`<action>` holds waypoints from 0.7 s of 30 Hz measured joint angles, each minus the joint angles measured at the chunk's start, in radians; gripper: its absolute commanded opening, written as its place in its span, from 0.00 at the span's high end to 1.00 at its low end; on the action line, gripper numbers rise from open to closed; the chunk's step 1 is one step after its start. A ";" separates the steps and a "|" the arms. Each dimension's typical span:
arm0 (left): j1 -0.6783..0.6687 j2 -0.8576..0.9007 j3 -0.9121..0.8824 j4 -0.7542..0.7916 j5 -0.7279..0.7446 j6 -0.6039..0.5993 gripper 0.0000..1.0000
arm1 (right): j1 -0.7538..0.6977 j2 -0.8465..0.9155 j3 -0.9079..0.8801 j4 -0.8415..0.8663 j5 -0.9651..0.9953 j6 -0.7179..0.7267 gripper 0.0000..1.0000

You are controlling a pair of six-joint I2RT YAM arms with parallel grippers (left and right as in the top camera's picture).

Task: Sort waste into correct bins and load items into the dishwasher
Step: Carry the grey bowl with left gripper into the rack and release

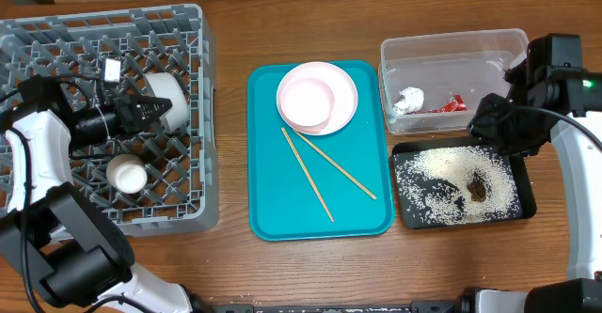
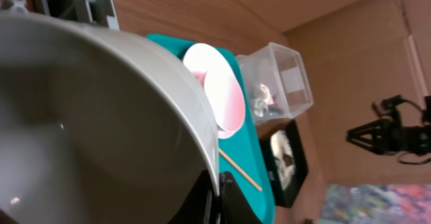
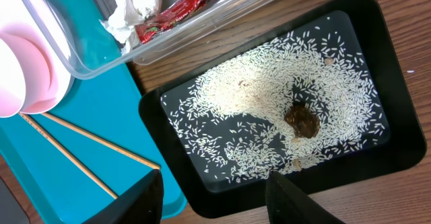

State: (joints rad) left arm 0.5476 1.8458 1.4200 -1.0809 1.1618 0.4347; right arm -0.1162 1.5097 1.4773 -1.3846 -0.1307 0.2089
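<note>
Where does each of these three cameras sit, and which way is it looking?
Overhead: fixed above the table, looking straight down on dish rack, teal tray, clear tub, black tray; left gripper and right gripper show.
Left wrist: on the left arm over the dish rack, looking sideways past the white bowl it pinches; dark fingers below.
Right wrist: on the right arm, looking down at the black tray; open fingers at bottom.
Shared: both wrist views catch pink bowl and black tray.
</note>
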 measured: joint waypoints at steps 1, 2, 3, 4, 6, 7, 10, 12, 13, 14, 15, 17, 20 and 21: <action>0.005 0.006 0.000 -0.012 0.010 0.011 0.96 | 0.000 0.000 0.000 0.000 0.000 0.000 0.49; 0.010 0.011 0.001 -0.022 0.015 0.021 0.96 | 0.000 0.000 0.000 0.000 -0.001 0.000 0.49; 0.016 0.014 0.001 -0.031 0.019 0.032 0.96 | 0.000 0.000 0.000 -0.002 0.000 0.000 0.49; 0.021 0.014 0.002 -0.034 0.020 0.040 0.96 | 0.000 0.000 0.000 -0.003 0.000 0.000 0.49; 0.034 0.016 0.002 -0.039 0.016 0.048 0.96 | 0.000 0.000 0.000 -0.004 0.000 0.000 0.49; 0.045 0.017 0.002 -0.045 0.010 0.050 0.96 | 0.000 0.000 0.000 -0.003 -0.001 0.000 0.49; 0.087 0.023 0.002 -0.071 -0.023 0.059 0.96 | 0.000 0.000 0.000 -0.004 0.000 0.000 0.49; 0.117 0.030 0.002 -0.083 -0.046 0.064 0.93 | 0.000 0.000 0.000 -0.004 0.000 0.000 0.49; 0.127 0.033 0.002 -0.088 -0.054 0.064 0.88 | 0.000 0.000 0.000 -0.004 0.000 0.000 0.49; 0.135 0.036 0.002 -0.098 -0.065 0.069 0.68 | 0.000 0.000 0.000 -0.004 0.000 0.000 0.49; 0.143 0.038 0.002 -0.111 -0.082 0.068 0.45 | 0.000 0.000 0.000 -0.004 0.000 0.000 0.49; 0.163 0.040 0.001 -0.137 -0.105 0.067 0.13 | 0.000 0.000 0.000 -0.004 0.000 0.000 0.49; 0.191 0.042 0.001 -0.180 -0.121 0.066 0.00 | 0.000 0.000 0.000 -0.004 0.000 0.000 0.49; 0.196 0.042 0.001 -0.192 -0.123 0.064 0.00 | 0.000 0.000 0.000 -0.005 0.000 0.000 0.49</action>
State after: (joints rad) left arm 0.7437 1.8874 1.4208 -1.2728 1.0389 0.4992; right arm -0.1162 1.5097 1.4773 -1.3891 -0.1310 0.2089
